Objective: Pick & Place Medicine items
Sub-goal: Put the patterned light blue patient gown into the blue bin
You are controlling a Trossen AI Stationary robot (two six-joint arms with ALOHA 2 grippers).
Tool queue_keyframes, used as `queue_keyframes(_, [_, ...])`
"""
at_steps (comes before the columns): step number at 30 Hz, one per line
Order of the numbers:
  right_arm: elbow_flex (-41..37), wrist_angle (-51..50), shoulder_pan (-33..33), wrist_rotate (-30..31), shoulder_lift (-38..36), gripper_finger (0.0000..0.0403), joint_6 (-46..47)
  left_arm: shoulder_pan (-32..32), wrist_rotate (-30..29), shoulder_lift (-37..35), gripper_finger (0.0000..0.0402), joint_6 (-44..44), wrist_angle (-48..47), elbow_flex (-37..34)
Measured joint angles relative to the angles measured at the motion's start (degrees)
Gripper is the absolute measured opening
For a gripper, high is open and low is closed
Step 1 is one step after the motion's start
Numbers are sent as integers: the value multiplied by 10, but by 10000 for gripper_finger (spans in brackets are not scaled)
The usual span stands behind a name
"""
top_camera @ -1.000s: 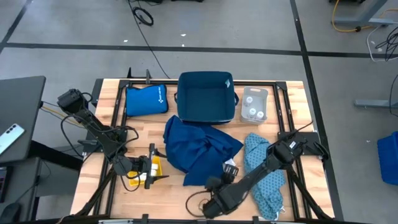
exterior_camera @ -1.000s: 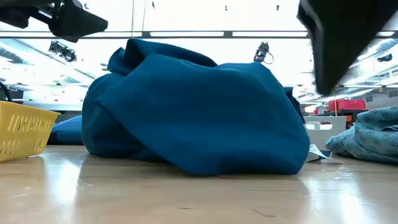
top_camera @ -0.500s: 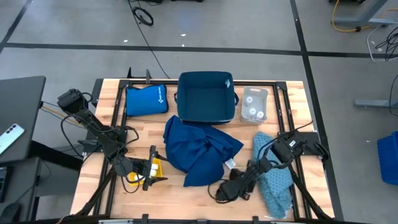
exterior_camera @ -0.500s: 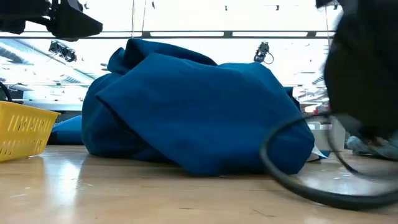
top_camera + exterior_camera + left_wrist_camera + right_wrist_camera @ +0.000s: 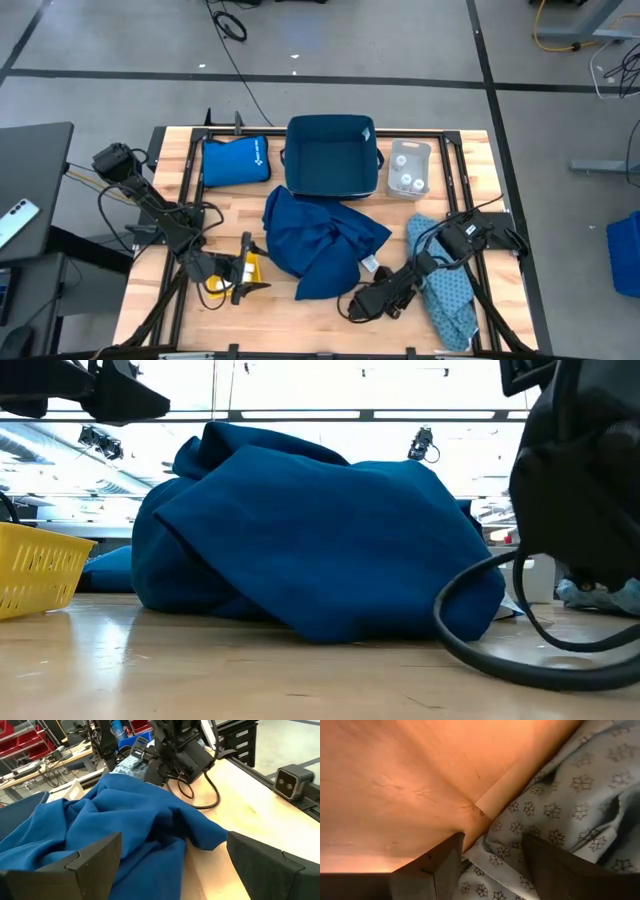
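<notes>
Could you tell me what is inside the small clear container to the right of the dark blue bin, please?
The clear container holds a few small round whitish bottles, seen from above. Whether anything lies beneath them cannot be told.

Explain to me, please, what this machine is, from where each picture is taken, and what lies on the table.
Two dark robot arms work at a wooden table. One camera looks down from above, one looks across at table height, one sits on each wrist. On the table lie a crumpled dark blue cloth, a pale patterned cloth, a yellow plastic tray, a blue bin and a clear box of small white bottles. The left end effector is open and empty. The right end effector is low at the patterned cloth's edge, which lies between its fingers.
</notes>
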Motion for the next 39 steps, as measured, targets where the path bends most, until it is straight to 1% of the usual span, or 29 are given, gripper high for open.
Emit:
queue_keyframes(5, [1, 16, 12, -18, -1, 198, 91, -1, 0, 0, 362, 1, 0, 0])
queue_keyframes(7, [1, 24, 17, -28, -1, 181, 100, -1, 5, 0, 362, 4, 0, 0])
queue_keyframes(10, [1, 38, 23, -51, -1, 148, 84, -1, 7, 0, 362, 7, 0, 0])
queue_keyframes(12, [1, 47, 26, -56, -7, 113, 73, -1, 6, 0, 362, 9, 0, 0])
queue_keyframes(15, [0, 64, 27, -48, -22, 32, 78, -1, 6, 0, 362, 9, 0, 0])
queue_keyframes(16, [-1, 67, 27, -41, -27, 17, 85, -1, 6, 0, 362, 9, 0, 0])
queue_keyframes(17, [-1, 73, 28, -36, -33, 13, 89, -1, 6, 0, 362, 9, 0, 0])
queue_keyframes(23, [1, 136, 36, 22, -72, 4, 117, -1, 6, 0, 362, 9, 1, 0])
queue_keyframes(25, [2, 160, 39, 57, -85, 3, 135, -1, 6, 0, 362, 9, 1, 0])
queue_keyframes(27, [2, 166, 39, 95, -97, 2, 161, -1, 6, 0, 362, 7, 1, 0])
queue_keyframes(30, [5, 149, 39, 125, -116, 2, 192, -1, 6, 0, 362, 7, 1, 0])
queue_keyframes(34, [38, 116, 39, 114, -123, 15, 202, -1, 6, 0, 362, 6, 1, 0])
queue_keyframes(36, [66, 84, 38, 112, -124, 33, 193, -1, 6, 0, 362, 6, 1, 0])
queue_keyframes(39, [112, 25, 35, 104, -124, 70, 169, -1, 6, 0, 362, 6, 1, 0])
